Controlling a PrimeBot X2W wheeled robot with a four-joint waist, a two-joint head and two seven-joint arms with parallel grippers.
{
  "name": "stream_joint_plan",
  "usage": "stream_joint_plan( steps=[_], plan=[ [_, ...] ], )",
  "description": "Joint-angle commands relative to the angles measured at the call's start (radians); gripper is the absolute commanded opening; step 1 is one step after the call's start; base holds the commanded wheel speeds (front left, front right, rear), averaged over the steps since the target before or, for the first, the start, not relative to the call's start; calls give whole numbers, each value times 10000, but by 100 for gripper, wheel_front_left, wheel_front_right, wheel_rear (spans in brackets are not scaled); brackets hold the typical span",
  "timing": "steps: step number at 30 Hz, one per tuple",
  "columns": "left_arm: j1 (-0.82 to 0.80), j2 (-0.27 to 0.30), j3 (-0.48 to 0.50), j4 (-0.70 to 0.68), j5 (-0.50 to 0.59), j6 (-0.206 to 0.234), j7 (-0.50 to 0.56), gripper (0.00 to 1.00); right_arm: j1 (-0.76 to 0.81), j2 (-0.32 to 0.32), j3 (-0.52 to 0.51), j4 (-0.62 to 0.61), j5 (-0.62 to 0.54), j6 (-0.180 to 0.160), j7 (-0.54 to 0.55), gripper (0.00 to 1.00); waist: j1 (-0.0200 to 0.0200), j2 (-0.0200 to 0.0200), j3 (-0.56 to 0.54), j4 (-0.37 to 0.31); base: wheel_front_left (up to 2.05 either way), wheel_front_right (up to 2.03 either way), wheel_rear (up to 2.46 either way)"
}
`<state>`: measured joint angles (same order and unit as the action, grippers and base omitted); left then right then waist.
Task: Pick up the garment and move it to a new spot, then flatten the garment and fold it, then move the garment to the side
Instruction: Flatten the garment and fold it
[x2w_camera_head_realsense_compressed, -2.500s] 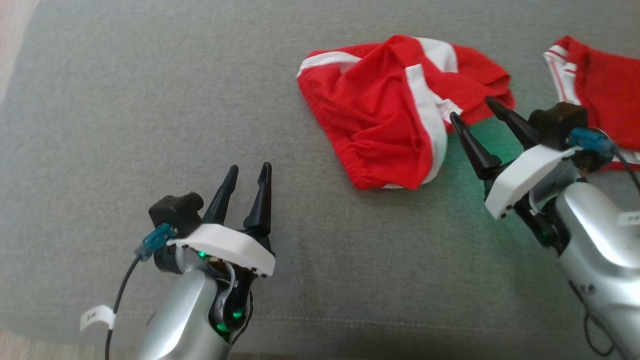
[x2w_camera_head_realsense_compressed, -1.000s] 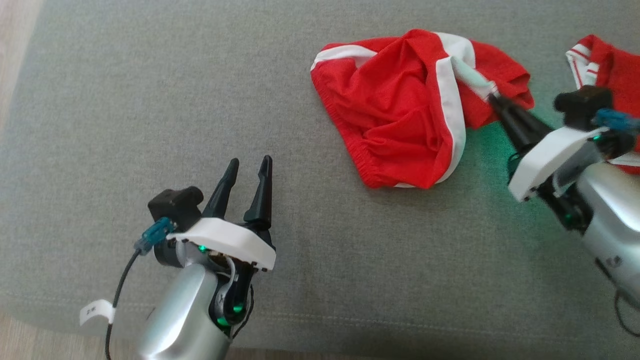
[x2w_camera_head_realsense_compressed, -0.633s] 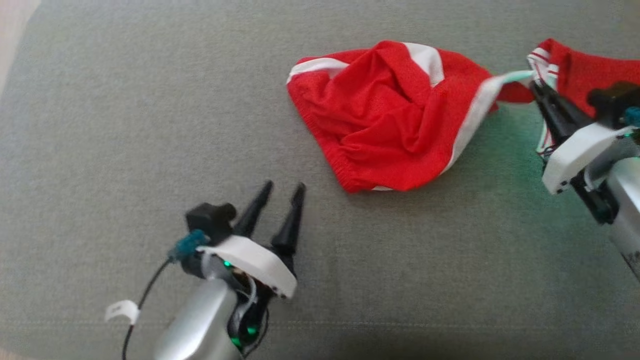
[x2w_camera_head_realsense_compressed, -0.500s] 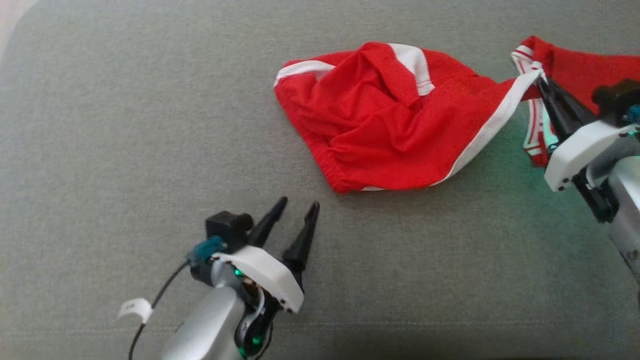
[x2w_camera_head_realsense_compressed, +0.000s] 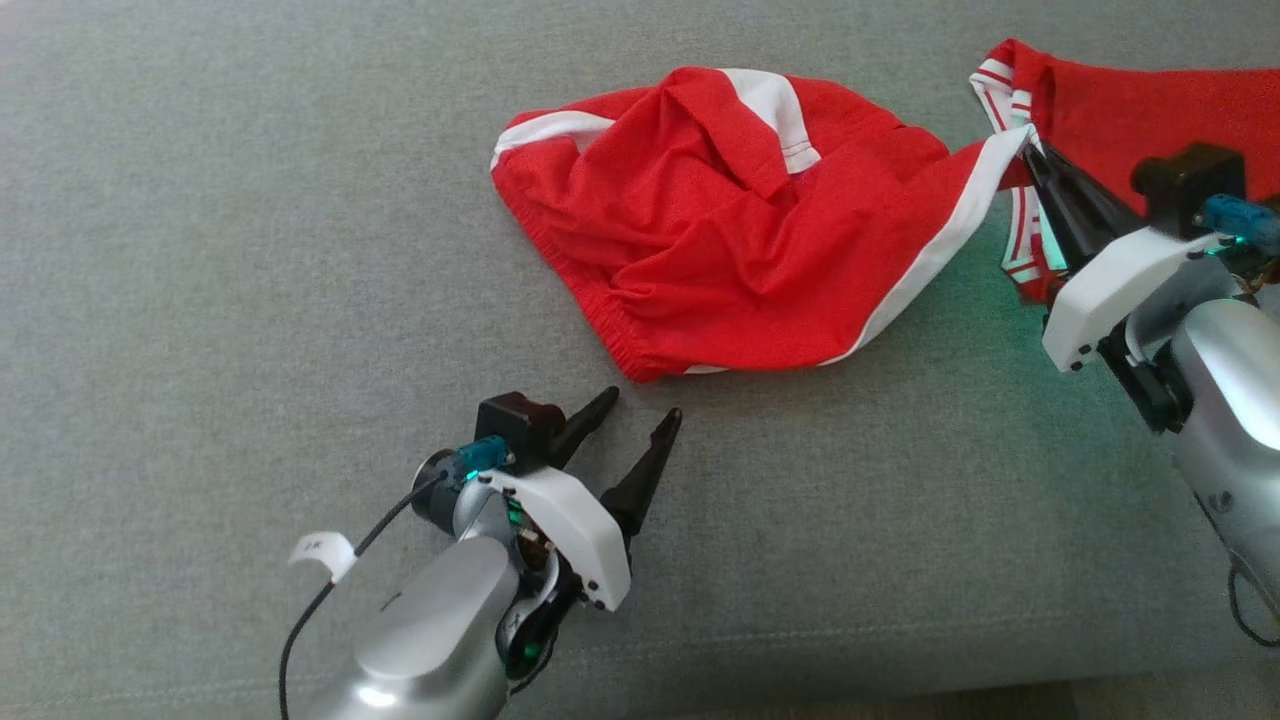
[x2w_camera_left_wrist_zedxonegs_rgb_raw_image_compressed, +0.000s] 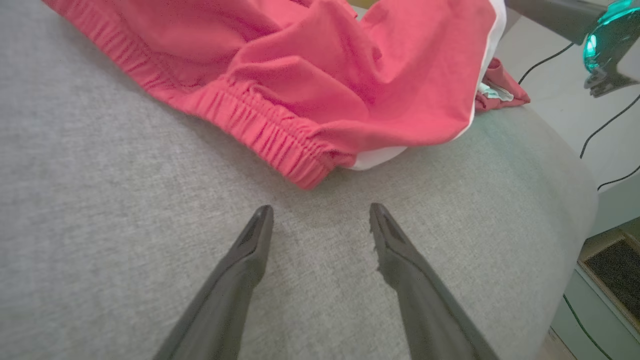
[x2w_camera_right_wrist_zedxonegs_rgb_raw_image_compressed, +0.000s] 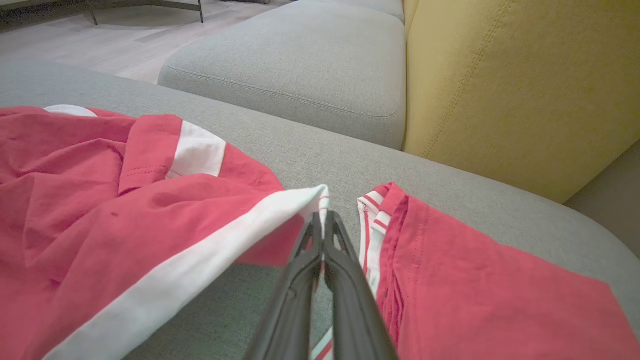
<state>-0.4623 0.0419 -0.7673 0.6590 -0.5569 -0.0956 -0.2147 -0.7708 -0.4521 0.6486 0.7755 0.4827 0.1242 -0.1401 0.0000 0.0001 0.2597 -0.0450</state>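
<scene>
Step in hand: first one, pick-up and move of garment (x2w_camera_head_realsense_compressed: 720, 250). Garment lies crumpled on grey sofa cushion (x2w_camera_head_realsense_compressed: 250, 250), with white-striped corner (x2w_camera_right_wrist_zedxonegs_rgb_raw_image_compressed: 305, 197) pulled taut toward second red garment (x2w_camera_head_realsense_compressed: 1150, 100) just beside it.
Grip: right fingers (x2w_camera_right_wrist_zedxonegs_rgb_raw_image_compressed: 300, 280) together, clamped on that corner.
Other side: left fingers (x2w_camera_left_wrist_zedxonegs_rgb_raw_image_compressed: 245, 265) wide apart, empty, low over cushion near elastic hem (x2w_camera_left_wrist_zedxonegs_rgb_raw_image_compressed: 260, 130), not touching it.
Next, likely: left fingers close on hem, then both lift cloth clear. Risk: snagging second red garment.
</scene>
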Motion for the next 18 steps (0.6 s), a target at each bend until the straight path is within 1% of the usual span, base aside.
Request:
stream_joint_plan(
  steps=[1, 5, 13, 16, 18],
  plan=[
    [-437, 85, 168, -145, -198, 68, -113, 100, 114, -39, -52, -292, -57, 65, 5, 0, 0, -1, 24, -36, 0, 0, 0],
    [-820, 85, -110, 156, -609, 216, -180, 100, 142, 46, -154, -488, -148, 65, 126, 0, 0, -1, 98, -152, 0, 0, 0],
    [-1585, 84, -630, 510, -1042, 451, -364, 100, 165, 98, -369, -860, -250, 65, 341, 0, 0, -1, 300, -264, 0, 0, 0],
    [-1768, 84, -831, 559, -1205, 499, -406, 100, 190, 121, -439, -969, -285, 65, 409, 0, 0, -1, 352, -293, 0, 0, 0],
    [-1849, 84, -984, 607, -1329, 453, -421, 99, 211, 133, -485, -1023, -314, 65, 439, 0, 0, -1, 375, -300, 0, 0, 0]
  ],
)
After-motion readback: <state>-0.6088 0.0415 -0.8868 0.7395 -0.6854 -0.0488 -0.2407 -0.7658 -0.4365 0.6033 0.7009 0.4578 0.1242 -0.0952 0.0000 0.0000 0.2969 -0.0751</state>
